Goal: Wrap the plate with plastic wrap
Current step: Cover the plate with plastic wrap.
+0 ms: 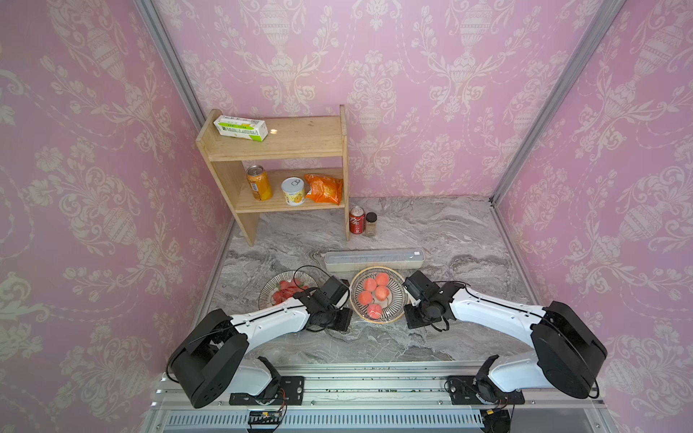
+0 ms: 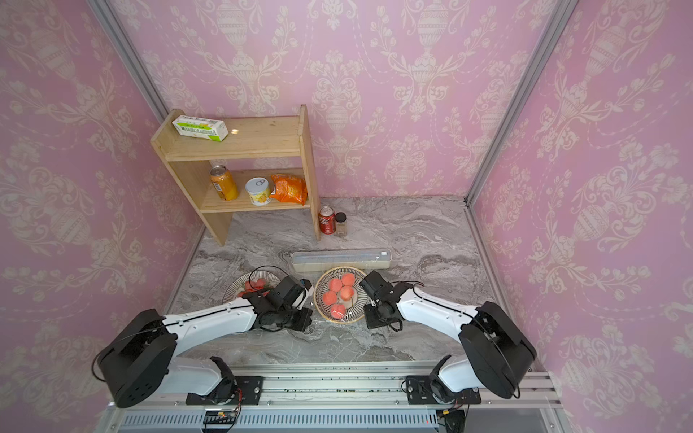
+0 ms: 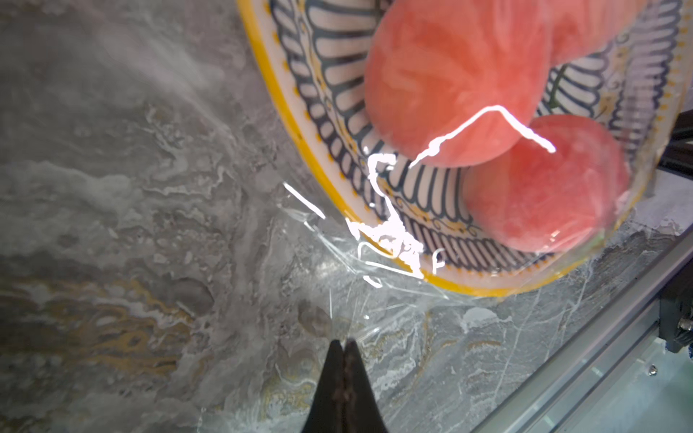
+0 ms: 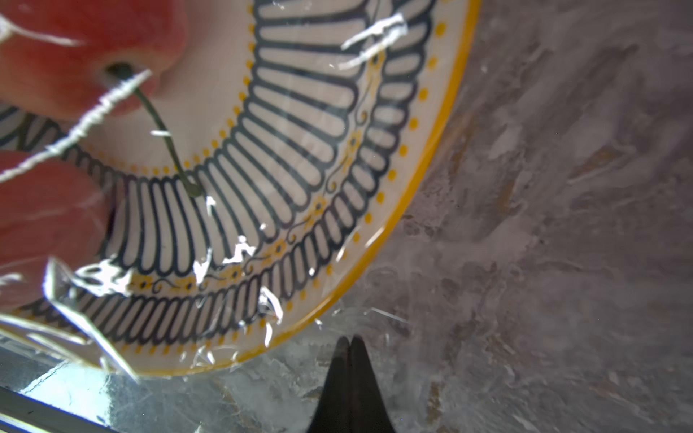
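The plate (image 1: 396,300) (image 2: 358,304) has a yellow rim and a dark striped pattern, and holds several pink peaches (image 1: 376,293). It lies between my two wrists in both top views. Clear glossy plastic wrap (image 3: 378,243) (image 4: 93,277) is stretched over the peaches and the plate (image 3: 300,123) (image 4: 300,123) and spills onto the marble beside the rim. My left gripper (image 3: 344,341) is shut just outside the rim, with creases of the film running into its tips. My right gripper (image 4: 348,337) is shut at the opposite rim, with film lying around it; a pinch there does not show. The long cream wrap box (image 1: 375,259) (image 2: 341,259) lies just behind the plate.
A second plate (image 1: 275,285) with red fruit sits to the left, partly under my left arm (image 1: 270,318). A wooden shelf (image 1: 277,150) at the back left carries a green-and-white carton (image 1: 240,128), cans and an orange bag. A red can (image 1: 357,220) and a jar (image 1: 371,223) stand beside it.
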Available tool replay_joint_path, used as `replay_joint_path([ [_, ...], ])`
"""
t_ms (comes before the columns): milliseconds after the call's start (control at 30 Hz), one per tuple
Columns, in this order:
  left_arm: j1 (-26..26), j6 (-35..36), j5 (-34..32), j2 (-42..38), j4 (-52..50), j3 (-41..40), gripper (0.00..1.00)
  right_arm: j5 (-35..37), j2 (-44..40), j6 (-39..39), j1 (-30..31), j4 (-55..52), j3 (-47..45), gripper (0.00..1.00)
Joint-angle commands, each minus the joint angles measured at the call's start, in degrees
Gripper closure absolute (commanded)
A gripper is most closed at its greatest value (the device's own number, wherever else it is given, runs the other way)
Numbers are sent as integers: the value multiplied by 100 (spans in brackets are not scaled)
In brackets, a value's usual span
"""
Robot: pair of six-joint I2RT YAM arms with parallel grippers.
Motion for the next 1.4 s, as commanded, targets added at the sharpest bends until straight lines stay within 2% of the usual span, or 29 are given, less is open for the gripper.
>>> replay_joint_path([
  [0, 201, 205, -310, 145, 101, 181, 100, 235, 12, 42, -110, 44, 77, 100],
  [100, 325, 224, -371, 260, 147, 300, 95, 367, 11, 71, -175, -9, 97, 98],
  [200, 413, 177, -548, 291, 95, 378, 75, 514, -151, 139, -265, -71, 36, 74],
  [300, 526, 51, -793, 121, -83, 400, 71, 613, -389, 150, -327, -301, 17, 59],
  [467, 641, -163, -1239, -643, -725, 487, 59, 740, -1071, 134, -416, -863, 49, 35],
  [567, 652, -462, -930, -1164, -1103, 558, 47, 402, -1563, 307, -433, -999, -10, 19],
  [600, 654, -661, -673, -1299, -1155, 554, 43, 160, -1743, 502, -433, -881, -108, 11],
  [667, 643, -1199, -66, -1432, -1104, 468, 37, -348, -1959, 1005, -443, -488, -342, 2],
  [733, 635, -1913, 582, -1381, -917, 285, 31, -1144, -2045, 1671, -442, 391, -745, 0],
  [833, 594, -2726, 1301, -1171, -327, 5, 24, -1577, -1866, 2507, -438, 1076, -1064, 0],
  [1033, 502, -3296, 1849, -530, 661, -52, 18, -1844, -1286, 2820, -398, 1686, -1072, 0],
  [1200, 485, -3701, 1984, -73, 1566, -197, 15, -1682, -1002, 2875, -400, 1938, -985, 0],
  [1367, 485, -3742, 2106, 426, 1856, -55, 13, -1525, -666, 2823, -456, 2055, -830, 0],
])
